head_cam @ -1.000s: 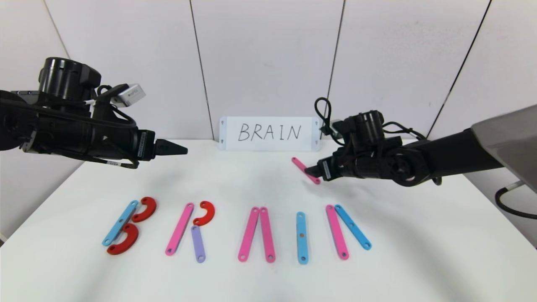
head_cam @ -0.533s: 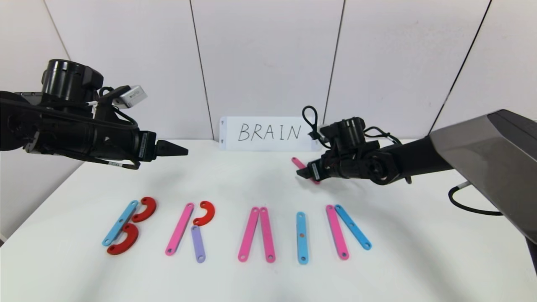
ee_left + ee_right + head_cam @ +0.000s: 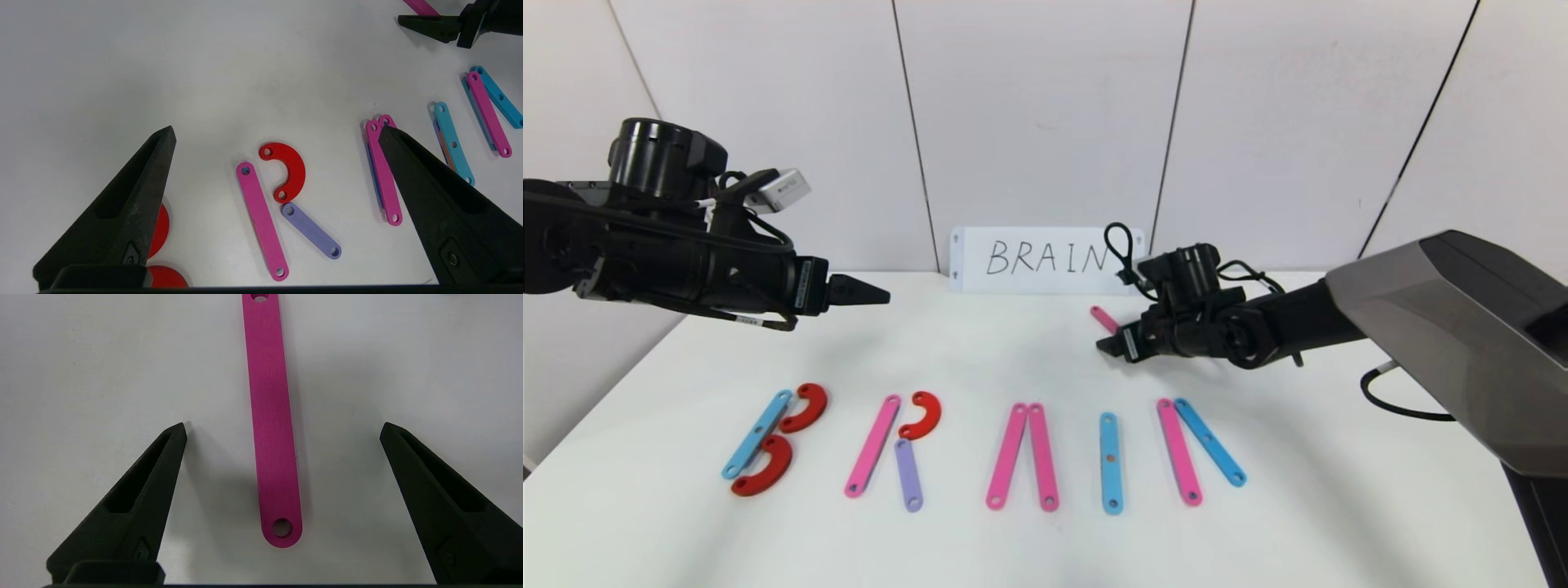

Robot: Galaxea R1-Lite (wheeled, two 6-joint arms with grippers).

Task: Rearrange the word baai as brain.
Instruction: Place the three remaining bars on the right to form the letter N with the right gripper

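Note:
Big letters lie in a row along the table's front: a B of a light-blue bar (image 3: 756, 433) and two red curves, an R of a pink bar (image 3: 872, 446), red curve (image 3: 922, 415) and lilac bar (image 3: 907, 474), two pink bars (image 3: 1023, 456), a light-blue bar (image 3: 1110, 462), then a pink bar (image 3: 1178, 451) with a light-blue bar (image 3: 1210, 442). A loose pink bar (image 3: 1103, 318) lies farther back; it also shows in the right wrist view (image 3: 271, 428). My right gripper (image 3: 1107, 346) is open low over it, jaws either side. My left gripper (image 3: 882, 296) is open, raised at the left.
A white card handwritten BRAIN (image 3: 1047, 259) stands against the back wall. The table's left edge (image 3: 613, 384) runs diagonally under my left arm. A black cable (image 3: 1405, 404) hangs by my right arm.
My right gripper has moved left and down along the loose pink bar, now covering most of it in the head view. The left arm has barely moved.

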